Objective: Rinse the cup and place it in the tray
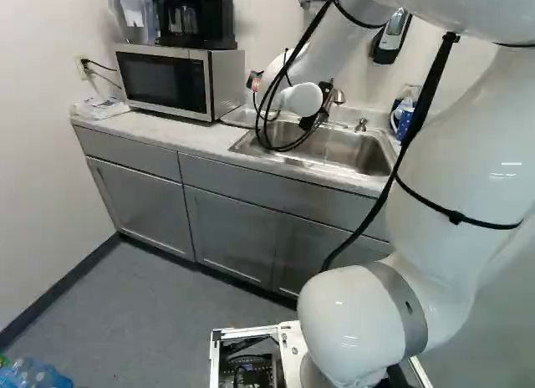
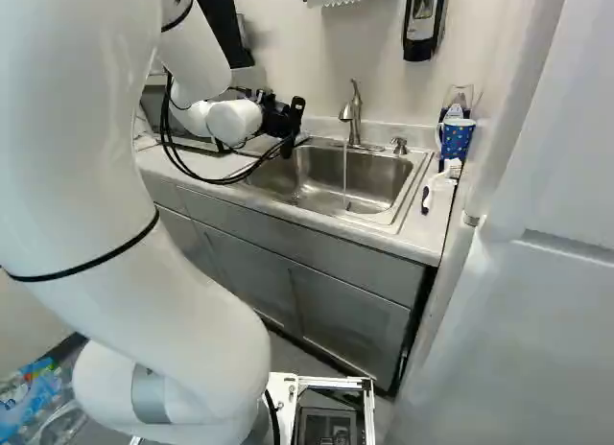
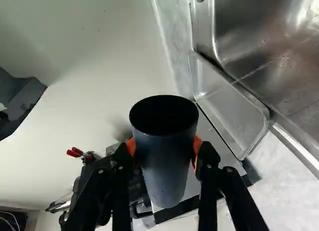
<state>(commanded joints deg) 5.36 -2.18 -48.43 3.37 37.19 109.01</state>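
Observation:
In the right base view my gripper [image 2: 288, 125] hangs over the counter at the sink's left end. In the wrist view the gripper [image 3: 164, 147] is shut on a dark blue-grey cup [image 3: 165, 164], one orange pad against each side. The cup's round mouth faces the camera and its inside looks black. A shallow metallic-looking tray [image 3: 232, 109] lies beside the sink basin, past the cup's side. The sink [image 2: 336, 181] has a thin stream of water falling from its faucet [image 2: 354, 114].
A microwave [image 1: 167, 80] stands on the counter, with a coffee machine [image 1: 196, 18] on top. A blue dotted cup [image 2: 456, 138] and a white-headed brush [image 2: 441, 181] are at the counter's right end. A wall soap dispenser [image 2: 423, 21] hangs above. A white door [image 2: 537, 301] stands at the right.

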